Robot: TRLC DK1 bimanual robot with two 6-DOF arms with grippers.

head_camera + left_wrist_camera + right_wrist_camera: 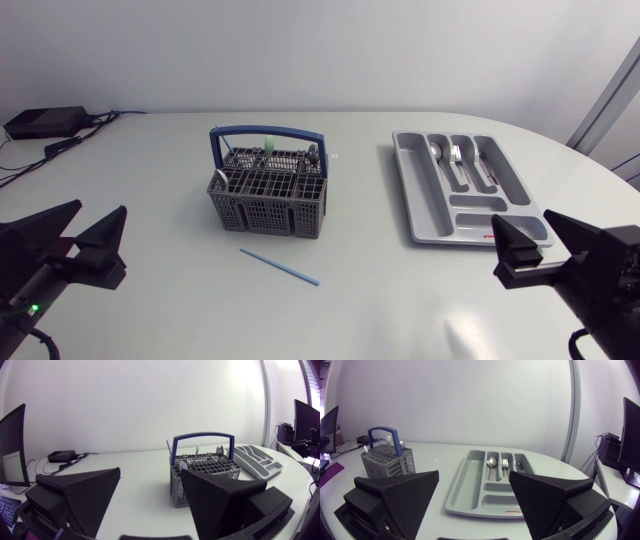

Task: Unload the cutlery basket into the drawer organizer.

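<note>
The grey cutlery basket with a blue handle stands left of the table's middle, with several pieces of cutlery upright in it, one with a pale green handle. The grey drawer organizer lies at the right, holding a spoon, a fork and a knife. A thin blue stick lies on the table in front of the basket. My left gripper hangs open at the near left, the basket ahead of it. My right gripper is open at the near right, the organizer ahead of it.
A black box with cables sits at the table's far left corner. The organizer shows beyond the basket in the left wrist view, and the basket lies off to the side in the right wrist view.
</note>
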